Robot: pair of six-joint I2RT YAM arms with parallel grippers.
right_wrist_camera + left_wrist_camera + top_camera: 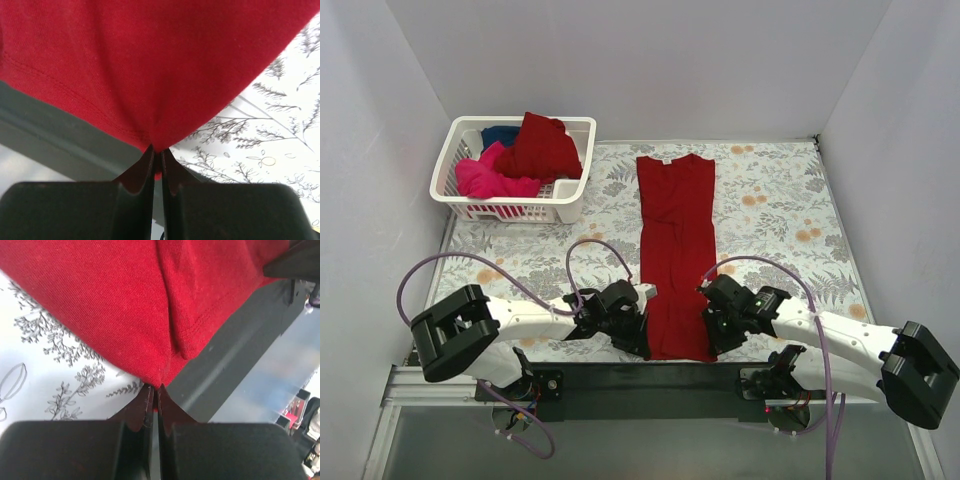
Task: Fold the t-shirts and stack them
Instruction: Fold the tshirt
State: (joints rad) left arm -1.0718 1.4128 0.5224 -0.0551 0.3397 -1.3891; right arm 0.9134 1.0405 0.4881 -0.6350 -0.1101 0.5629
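Top view, shirt: the folded red shirt [676, 250] lies as a long narrow strip down the middle of the flowered table cover [770, 220], collar at the far end, hem at the near edge.
Top view, left gripper: the left gripper [642, 342] sits at the near left corner of the hem, touching the cloth.
Top view, right gripper: the right gripper [712, 340] sits at the near right corner of the hem, touching the cloth.
Top view, basket: a white basket [460, 150] stands in the far left corner, well apart from both grippers.
Top view, basket contents: a second red shirt [542, 148] is heaped on top and hangs over the rim, a pink shirt [485, 178] lies to its left, and a blue shirt [500, 133] shows at the far side.
Left wrist view, grip: the jaws are pressed narrow together, pinching a corner of the folded red shirt [110, 300] at the fingertips [147, 405].
Left wrist view, cloth: the shirt spreads away from the tips, with a folded layer and its stitched hem to the right.
Left wrist view, ground: table cover [50, 370] on the left, a dark rail [235, 360] on the right.
Right wrist view, grip: the jaws are clamped narrow on a corner of the folded red shirt [150, 65], the cloth drawn to a point at the fingertips [167, 167].
Right wrist view, ground: table cover [270, 130] on the right, the rail [65, 130] on the left under the stitched hem.
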